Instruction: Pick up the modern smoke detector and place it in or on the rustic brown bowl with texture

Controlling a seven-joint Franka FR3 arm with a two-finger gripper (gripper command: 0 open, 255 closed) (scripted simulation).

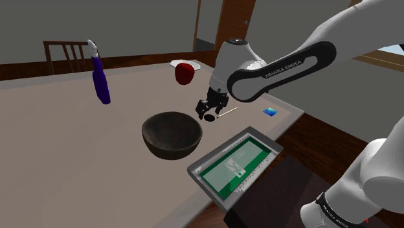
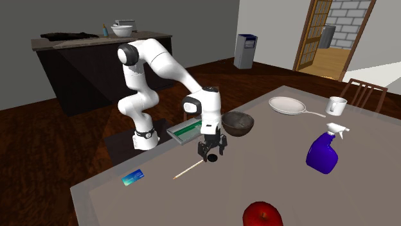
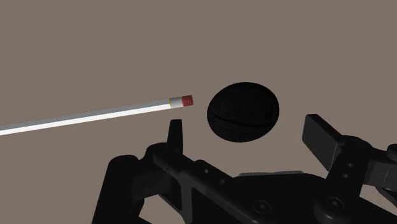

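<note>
Black smoke detector (image 3: 243, 112) is shown flat on the table (image 3: 95, 38), beside a pencil (image 3: 95, 116); the gripper (image 1: 212, 110) is held above it, fingers spread, empty.

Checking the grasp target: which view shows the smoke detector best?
The wrist view: the black round smoke detector shows whole, beyond the open fingers. In both exterior views it is a small dark spot under the gripper.
</note>
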